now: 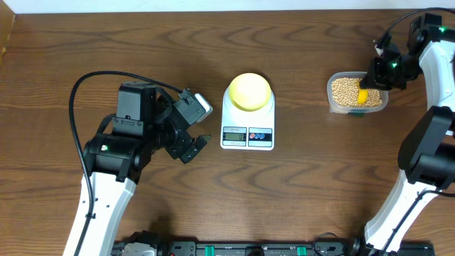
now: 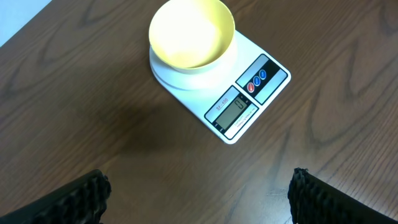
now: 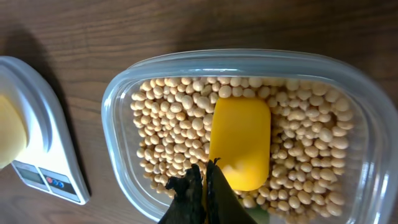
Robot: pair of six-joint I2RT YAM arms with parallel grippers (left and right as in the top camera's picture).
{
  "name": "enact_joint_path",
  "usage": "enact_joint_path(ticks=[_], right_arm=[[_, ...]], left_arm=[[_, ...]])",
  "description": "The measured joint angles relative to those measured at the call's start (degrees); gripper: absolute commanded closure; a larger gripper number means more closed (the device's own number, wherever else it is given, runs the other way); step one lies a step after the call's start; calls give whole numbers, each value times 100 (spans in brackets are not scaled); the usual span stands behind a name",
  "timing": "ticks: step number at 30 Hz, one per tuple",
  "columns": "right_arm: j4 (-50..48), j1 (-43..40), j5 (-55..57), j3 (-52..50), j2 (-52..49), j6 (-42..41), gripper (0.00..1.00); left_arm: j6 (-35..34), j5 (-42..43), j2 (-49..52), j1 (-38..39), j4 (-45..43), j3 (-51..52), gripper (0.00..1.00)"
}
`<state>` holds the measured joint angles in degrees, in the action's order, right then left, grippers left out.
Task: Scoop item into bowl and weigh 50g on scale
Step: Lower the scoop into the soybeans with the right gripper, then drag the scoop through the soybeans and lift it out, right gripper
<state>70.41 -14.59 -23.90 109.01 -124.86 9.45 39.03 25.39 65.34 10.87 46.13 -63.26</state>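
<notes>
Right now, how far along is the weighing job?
Done: bowl sits on the scale, empty. In hand: right tool is shut on the yellow scoop, dug into the beans in the clear tub. To do: carry beans to the bowl, reach target weight. Left tool is open.

Bowl (image 1: pixel 249 91) is sitting on scale (image 1: pixel 247 136), mid-desk (image 1: pixel 57 43). Tub (image 3: pixel 118 99) is sitting right of scale, apart, holding beans (image 3: pixel 168 130). Scoop (image 3: pixel 241 143) is resting in beans. Left claw (image 1: pixel 193 148) is hanging just left of scale. Right claw (image 3: pixel 204 186) is sitting over tub, at scoop's rear end.
</notes>
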Motion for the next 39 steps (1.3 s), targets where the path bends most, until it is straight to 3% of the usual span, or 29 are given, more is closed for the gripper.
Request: enact_joint_path(ticks=[14, 29, 39], right_arm=[[-90, -103, -404, -229, -2, 11, 99], [48, -1128, -1766, -356, -155, 219, 99], [264, -1377, -2181, -341, -155, 363, 99]], left_arm=[[0, 0, 0, 0, 0, 0, 6], [0, 0, 0, 0, 0, 0, 6], [0, 0, 0, 0, 0, 0, 6]])
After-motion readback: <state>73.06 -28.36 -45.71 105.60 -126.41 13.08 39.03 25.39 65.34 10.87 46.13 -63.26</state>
